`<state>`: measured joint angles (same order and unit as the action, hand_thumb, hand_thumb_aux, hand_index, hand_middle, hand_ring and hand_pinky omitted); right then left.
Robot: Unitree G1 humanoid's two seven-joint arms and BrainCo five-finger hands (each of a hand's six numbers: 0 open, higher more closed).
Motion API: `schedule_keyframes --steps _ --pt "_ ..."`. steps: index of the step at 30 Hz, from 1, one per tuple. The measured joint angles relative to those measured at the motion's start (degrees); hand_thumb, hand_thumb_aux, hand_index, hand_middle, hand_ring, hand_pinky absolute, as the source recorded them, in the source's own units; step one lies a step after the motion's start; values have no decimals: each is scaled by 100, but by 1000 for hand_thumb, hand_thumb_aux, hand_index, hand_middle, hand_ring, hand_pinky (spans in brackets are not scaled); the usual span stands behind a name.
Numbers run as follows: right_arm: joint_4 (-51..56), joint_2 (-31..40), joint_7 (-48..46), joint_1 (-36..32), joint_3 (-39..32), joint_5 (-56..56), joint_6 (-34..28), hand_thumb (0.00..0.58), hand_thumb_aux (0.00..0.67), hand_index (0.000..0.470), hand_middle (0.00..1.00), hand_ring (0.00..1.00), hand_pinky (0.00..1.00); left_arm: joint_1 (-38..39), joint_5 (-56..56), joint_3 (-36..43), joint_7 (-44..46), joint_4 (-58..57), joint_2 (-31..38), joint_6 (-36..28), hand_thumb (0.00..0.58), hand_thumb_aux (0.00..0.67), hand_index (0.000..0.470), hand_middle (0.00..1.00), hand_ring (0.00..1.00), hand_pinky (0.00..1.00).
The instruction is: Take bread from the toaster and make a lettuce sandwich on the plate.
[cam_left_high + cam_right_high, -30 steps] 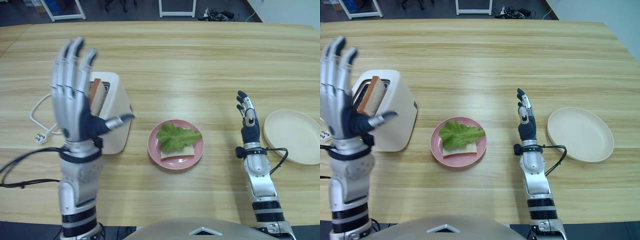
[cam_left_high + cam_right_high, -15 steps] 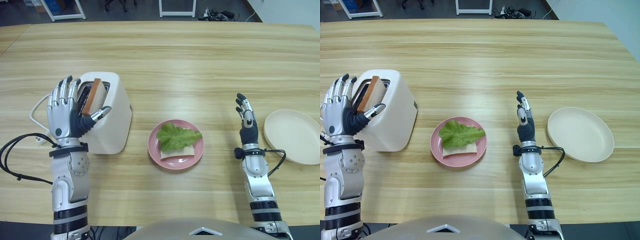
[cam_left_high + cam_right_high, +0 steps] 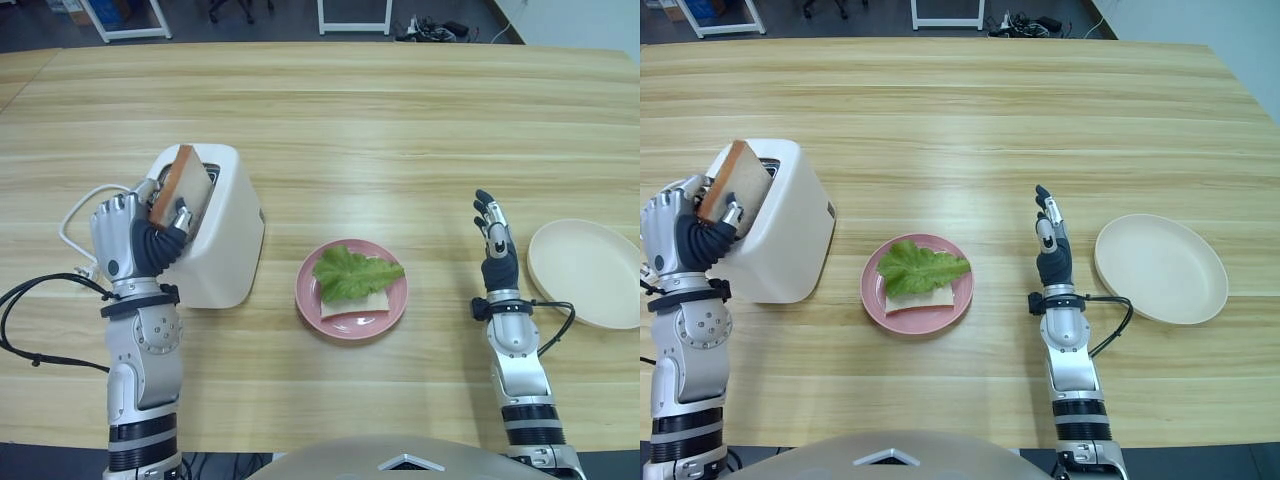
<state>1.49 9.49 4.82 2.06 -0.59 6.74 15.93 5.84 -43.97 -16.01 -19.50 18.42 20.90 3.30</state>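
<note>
While tilted, bread (image 3: 179, 180) in left hand (image 3: 122, 240)

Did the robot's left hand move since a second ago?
Yes. The left hand came down from up in front of the toaster to its left side, and it now grips the bread slice sticking out of the slot.

A robotics lab or test room, not a home kitchen, by its look; the long wooden table (image 3: 400, 110) stands on a dark floor (image 3: 275, 25) among 2 white metal frames (image 3: 355, 31), a wheeled chair base (image 3: 229, 12) and loose cables (image 3: 430, 29).
</note>
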Motion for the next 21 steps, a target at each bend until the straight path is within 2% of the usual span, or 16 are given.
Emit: schedule_keyframes --steps 4,9,16,19,21 --pt "3 -36 -1 3 9 6 -1 0 0 0 0 0 0 -21 36 -198 -1321 406 -8 1129 580 670 470 1000 1000 1000" --pt "90 -62 -1 2 9 8 -1 0 0 0 0 0 0 -3 1161 103 -1199 547 -214 2079 580 670 470 1000 1000 1000" --pt "210 -86 3 -10 9 9 1 0 0 0 0 0 0 -5 4583 1575 1405 480 -179 2264 580 670 470 1000 1000 1000" --pt "314 -94 5 -22 21 8 9 0 0 0 0 0 0 -131 5264 2060 2469 76 -145 1799 580 670 470 1000 1000 1000" --pt "376 -100 12 -37 49 9 24 0 0 0 0 0 0 -398 5338 2268 2963 -376 -146 1579 580 670 470 1000 1000 1000"
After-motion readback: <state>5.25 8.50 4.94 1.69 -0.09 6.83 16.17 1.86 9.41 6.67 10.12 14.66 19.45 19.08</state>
